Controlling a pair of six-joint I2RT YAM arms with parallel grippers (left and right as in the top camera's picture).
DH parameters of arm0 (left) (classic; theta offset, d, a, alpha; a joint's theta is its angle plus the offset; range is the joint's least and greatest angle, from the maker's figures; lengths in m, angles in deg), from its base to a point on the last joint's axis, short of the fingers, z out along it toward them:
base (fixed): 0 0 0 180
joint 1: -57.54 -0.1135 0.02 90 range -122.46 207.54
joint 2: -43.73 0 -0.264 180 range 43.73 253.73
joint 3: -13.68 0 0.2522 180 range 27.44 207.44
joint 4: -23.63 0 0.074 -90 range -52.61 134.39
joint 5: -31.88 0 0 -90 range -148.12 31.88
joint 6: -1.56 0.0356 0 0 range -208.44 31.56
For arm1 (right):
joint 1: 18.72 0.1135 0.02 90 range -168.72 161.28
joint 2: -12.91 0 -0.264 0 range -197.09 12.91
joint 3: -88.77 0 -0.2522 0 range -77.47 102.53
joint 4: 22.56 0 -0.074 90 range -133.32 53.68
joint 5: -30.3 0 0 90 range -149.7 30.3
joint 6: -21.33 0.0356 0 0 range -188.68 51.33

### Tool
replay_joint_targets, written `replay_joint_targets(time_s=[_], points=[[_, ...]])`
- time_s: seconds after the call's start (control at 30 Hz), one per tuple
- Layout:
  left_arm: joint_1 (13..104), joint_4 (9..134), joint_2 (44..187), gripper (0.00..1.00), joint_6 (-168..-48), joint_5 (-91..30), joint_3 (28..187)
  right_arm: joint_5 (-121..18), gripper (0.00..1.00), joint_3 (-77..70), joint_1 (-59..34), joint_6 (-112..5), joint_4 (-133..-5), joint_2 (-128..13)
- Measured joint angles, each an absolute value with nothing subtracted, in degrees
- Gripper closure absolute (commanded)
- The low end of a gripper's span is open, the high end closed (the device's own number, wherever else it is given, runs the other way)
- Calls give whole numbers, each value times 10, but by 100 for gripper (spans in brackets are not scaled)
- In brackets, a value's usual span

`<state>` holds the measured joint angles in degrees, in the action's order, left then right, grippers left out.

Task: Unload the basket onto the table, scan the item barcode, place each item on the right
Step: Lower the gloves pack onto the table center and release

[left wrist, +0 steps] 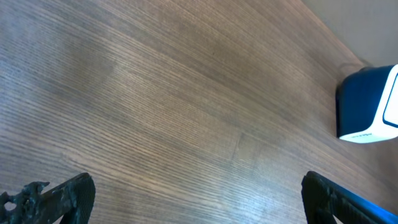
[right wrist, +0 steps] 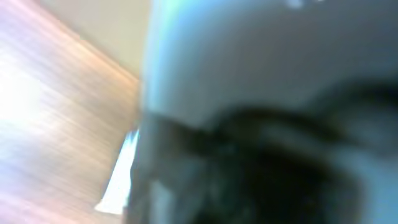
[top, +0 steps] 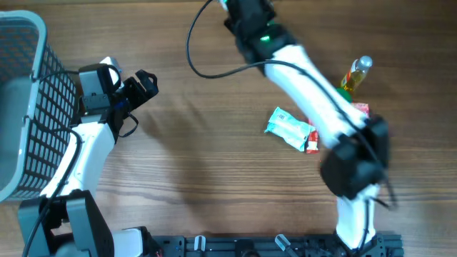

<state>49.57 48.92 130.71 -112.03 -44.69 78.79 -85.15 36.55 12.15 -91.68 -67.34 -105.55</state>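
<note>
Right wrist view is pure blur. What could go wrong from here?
1. That view shows only a close, blurred shape, so whether the right arm carries anything cannot be checked. A scan would be aimed blind.
2. In the overhead view that arm passes by the light blue packet, hides part of a red packet and runs close to the bottle. A low swing may sweep them.
3. The black cable loops beside that arm and may snag.
</note>
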Motion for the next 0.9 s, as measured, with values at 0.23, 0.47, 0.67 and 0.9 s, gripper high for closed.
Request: replay_joint_targets(time_s=[0.23,0.47,0.67,0.9], points=[[496,489,1307,0,-1120,-447,788,-511,91,349,86,-714,-981,-1003],[496,489,1307,0,-1120,-447,788,-431,28,132,90,-617,-828,-1023],[496,489,1307,0,-1120,-447,788,-477,6,138,90,-605,-839,-1017],[496,489,1307,0,-1120,-447,788,-559,0,162,90,-603,-854,-910]])
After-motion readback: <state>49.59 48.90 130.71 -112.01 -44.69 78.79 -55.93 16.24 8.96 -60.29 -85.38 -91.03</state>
